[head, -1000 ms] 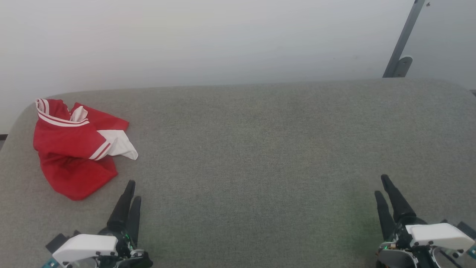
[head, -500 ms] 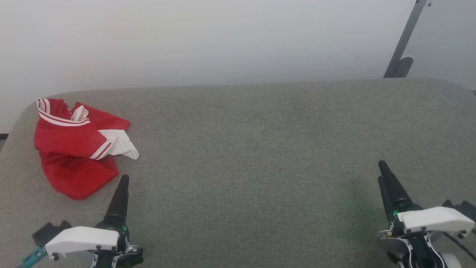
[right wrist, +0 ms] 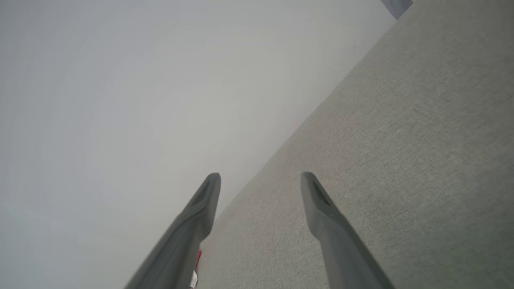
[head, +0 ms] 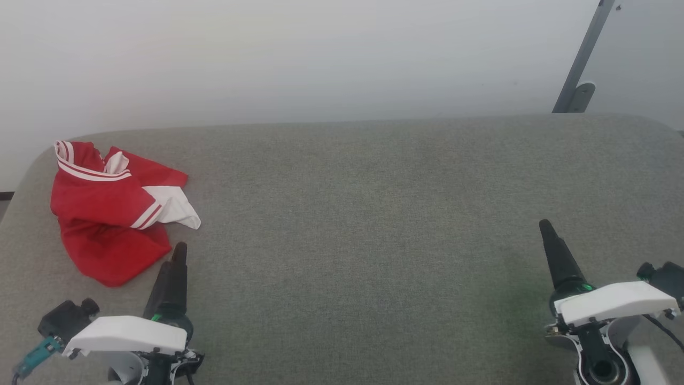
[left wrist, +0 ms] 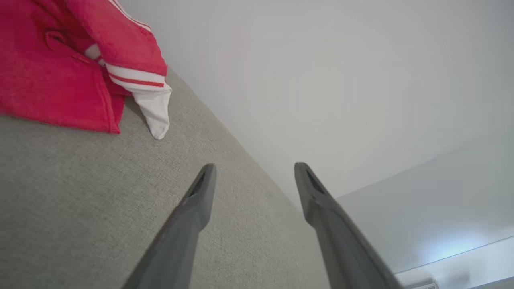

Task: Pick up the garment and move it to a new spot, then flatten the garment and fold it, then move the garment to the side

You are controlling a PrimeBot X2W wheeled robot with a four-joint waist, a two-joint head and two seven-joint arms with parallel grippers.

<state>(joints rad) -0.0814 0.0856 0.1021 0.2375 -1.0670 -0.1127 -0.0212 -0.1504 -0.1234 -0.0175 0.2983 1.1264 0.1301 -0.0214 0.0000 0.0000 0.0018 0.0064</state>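
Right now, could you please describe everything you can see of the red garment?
The garment is a small bright red shirt of soft, thin-looking fabric, with a white sleeve end and red-and-white striped trim at collar and cuff. It lies crumpled and partly folded over itself, not flattened, near the far left corner of the grey fabric-covered surface, which is all that touches it. The open left gripper is close to its near edge but apart from it.
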